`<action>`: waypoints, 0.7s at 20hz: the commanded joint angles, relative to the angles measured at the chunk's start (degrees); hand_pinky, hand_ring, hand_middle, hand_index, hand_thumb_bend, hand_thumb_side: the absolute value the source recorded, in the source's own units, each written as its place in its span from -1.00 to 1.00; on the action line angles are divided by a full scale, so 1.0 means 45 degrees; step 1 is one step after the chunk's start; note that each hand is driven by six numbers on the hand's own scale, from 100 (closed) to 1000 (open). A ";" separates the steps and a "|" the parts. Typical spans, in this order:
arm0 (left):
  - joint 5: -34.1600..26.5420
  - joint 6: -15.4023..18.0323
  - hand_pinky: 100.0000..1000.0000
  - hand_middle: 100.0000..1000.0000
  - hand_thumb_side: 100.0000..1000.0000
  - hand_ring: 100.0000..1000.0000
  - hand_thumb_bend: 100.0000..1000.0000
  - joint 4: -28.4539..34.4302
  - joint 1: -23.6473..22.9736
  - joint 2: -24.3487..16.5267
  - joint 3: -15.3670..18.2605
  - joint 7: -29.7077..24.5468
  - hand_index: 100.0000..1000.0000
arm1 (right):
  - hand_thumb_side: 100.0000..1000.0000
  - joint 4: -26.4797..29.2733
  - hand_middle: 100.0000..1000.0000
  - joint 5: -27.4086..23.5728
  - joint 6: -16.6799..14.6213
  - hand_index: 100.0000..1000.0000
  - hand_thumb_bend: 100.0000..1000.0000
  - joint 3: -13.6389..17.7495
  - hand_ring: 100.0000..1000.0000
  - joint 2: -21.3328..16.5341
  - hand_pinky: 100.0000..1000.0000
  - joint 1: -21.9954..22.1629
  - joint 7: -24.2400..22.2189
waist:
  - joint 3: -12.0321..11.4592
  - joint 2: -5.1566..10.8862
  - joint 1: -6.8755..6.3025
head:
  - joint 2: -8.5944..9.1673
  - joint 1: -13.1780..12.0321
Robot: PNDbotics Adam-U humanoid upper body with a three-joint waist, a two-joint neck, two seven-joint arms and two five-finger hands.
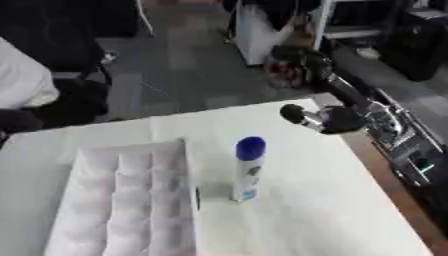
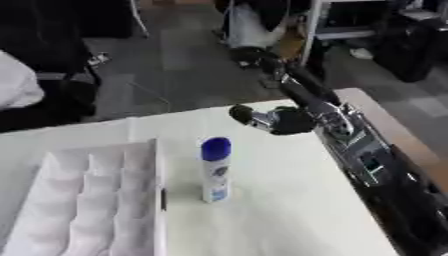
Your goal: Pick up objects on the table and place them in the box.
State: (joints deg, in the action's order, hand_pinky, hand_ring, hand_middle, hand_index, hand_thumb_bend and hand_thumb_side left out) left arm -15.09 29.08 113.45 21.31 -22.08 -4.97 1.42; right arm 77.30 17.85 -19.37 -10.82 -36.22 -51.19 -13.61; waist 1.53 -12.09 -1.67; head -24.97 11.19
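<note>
A white spray bottle (image 1: 248,172) with a blue cap stands upright on the white table (image 1: 306,220), just right of the box. The white box (image 1: 185,165) with several compartments lies at the left, and I see nothing in them. My right hand (image 1: 302,116) hangs above the table's far right part, beyond and to the right of the bottle and apart from it. Its arm (image 2: 367,155) comes in from the lower right. The left hand does not show.
The table's brown right edge (image 1: 385,185) runs under my right arm. Behind the table's far edge is dark floor with chairs and furniture (image 1: 262,30). Bare white tabletop lies in front of and to the right of the bottle.
</note>
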 commanded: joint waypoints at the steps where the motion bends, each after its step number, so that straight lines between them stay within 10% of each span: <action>1: -0.0039 -0.0055 0.35 0.70 1.00 0.27 -0.20 0.0254 0.0199 -0.0224 0.0004 -0.0001 0.92 | 0.38 -0.0772 0.96 0.0385 -0.0211 0.96 0.15 0.0007 0.99 -0.0018 0.92 -0.0489 -0.0305 | -0.0060 0.0122 0.0034 | 0.0178 0.0127; 14: -0.0121 -0.0069 0.34 0.70 1.00 0.26 -0.21 0.0254 0.0357 -0.0214 -0.0059 -0.0110 0.92 | 0.40 -0.2528 1.00 0.0184 -0.1085 1.00 0.13 0.0030 1.00 0.0431 0.96 -0.0926 -0.3359 | -0.0237 -0.0118 0.0040 | 0.0388 0.0234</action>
State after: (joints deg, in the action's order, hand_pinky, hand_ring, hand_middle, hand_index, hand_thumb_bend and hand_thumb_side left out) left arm -15.39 28.80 113.45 22.27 -22.08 -5.32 1.04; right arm 65.83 19.37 -24.03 -11.44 -33.69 -53.86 -27.71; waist 0.52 -13.45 -1.67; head -23.93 11.71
